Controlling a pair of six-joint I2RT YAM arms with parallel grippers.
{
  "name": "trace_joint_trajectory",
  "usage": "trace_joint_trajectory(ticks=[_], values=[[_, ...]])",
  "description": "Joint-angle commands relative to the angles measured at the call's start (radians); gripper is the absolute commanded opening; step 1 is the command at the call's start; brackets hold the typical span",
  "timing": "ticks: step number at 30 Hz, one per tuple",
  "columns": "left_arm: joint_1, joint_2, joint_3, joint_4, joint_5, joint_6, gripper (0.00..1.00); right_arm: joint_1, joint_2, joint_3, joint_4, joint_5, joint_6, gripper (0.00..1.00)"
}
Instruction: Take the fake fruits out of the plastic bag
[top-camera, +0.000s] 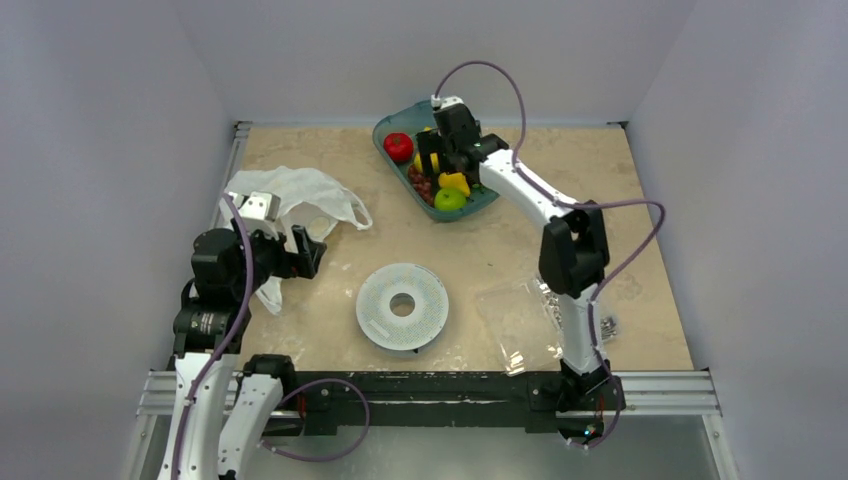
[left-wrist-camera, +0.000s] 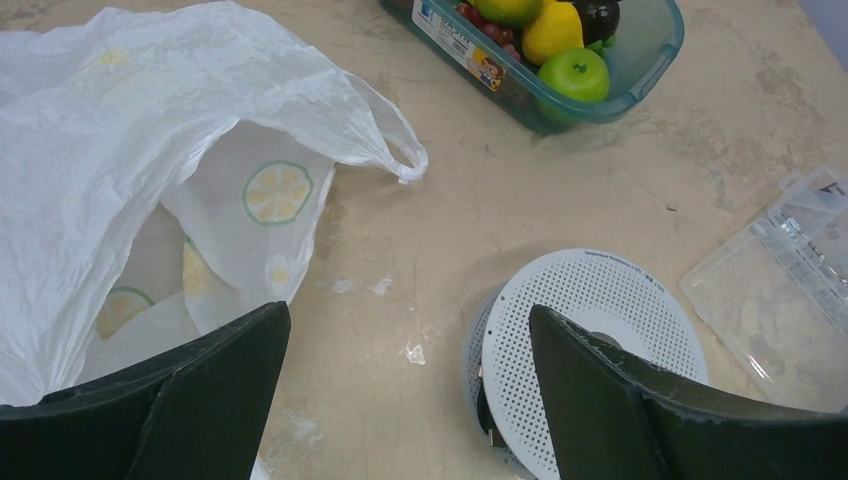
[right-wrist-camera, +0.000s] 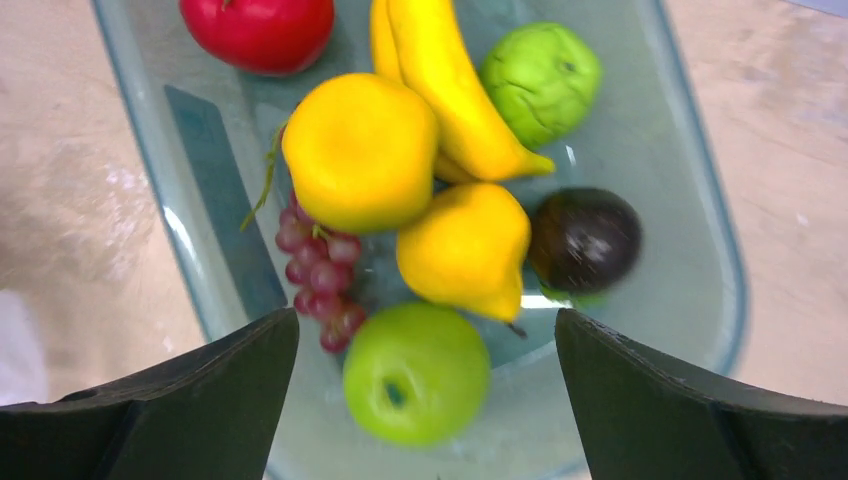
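My right pincer (right-wrist-camera: 425, 315) hangs wide and empty over the teal translucent plastic tub (right-wrist-camera: 690, 260), where the glossy fake fruits (right-wrist-camera: 360, 150) lie. My left pincer (left-wrist-camera: 410, 310) gapes beside the thin white lemon-print plastic bag (left-wrist-camera: 120, 120), which looks empty. I judge the task nearly finished.

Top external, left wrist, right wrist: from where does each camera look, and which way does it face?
Top external: high behind the bases, facing down on the table; left arm and right arm show.
Left wrist: on the left arm, facing forward and down at the plastic bag and perforated disc; its open left pincer shows below.
Right wrist: above the teal tub, facing down at the green apple; the open right pincer shows.
Shared: the green apple appears in all three.
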Motion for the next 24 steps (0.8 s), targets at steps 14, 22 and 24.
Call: trace_joint_trajectory(ticks=[14,22,24], values=[[-0.009,-0.071,0.151,-0.068,-0.018,-0.118,0.96,0.003,-1.051,-0.584,-0.085,-0.050,0.151,0.99],[-0.009,-0.166,0.278,-0.144,-0.063,-0.265,1.00,0.004,-1.494,-0.728,-0.057,0.028,0.200,0.99],[-0.009,-0.192,0.280,-0.137,-0.070,-0.288,1.00,0.003,-1.586,-0.762,-0.042,0.088,0.194,0.99]])
